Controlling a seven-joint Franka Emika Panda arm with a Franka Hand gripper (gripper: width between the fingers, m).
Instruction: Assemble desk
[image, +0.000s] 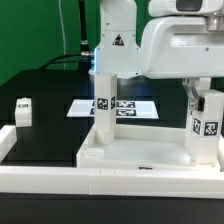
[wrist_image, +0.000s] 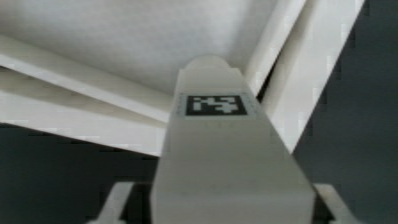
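Observation:
The white tabletop (image: 135, 153) lies in front with its rims up. One white leg (image: 102, 103) with a marker stands upright at its left corner. My gripper (image: 198, 97) is at the exterior view's right, shut on a second leg (image: 208, 125) that stands upright at the tabletop's right end. In the wrist view this leg (wrist_image: 217, 130) with its marker fills the middle, between my fingers (wrist_image: 128, 198), and the tabletop's rims (wrist_image: 89, 85) show beyond it. A third leg (image: 23, 110) lies loose at the left. The fourth leg is hidden.
The marker board (image: 125, 106) lies flat behind the tabletop. White border rails run along the front (image: 90, 182) and the left (image: 12, 138). The arm's base (image: 112, 45) stands at the back.

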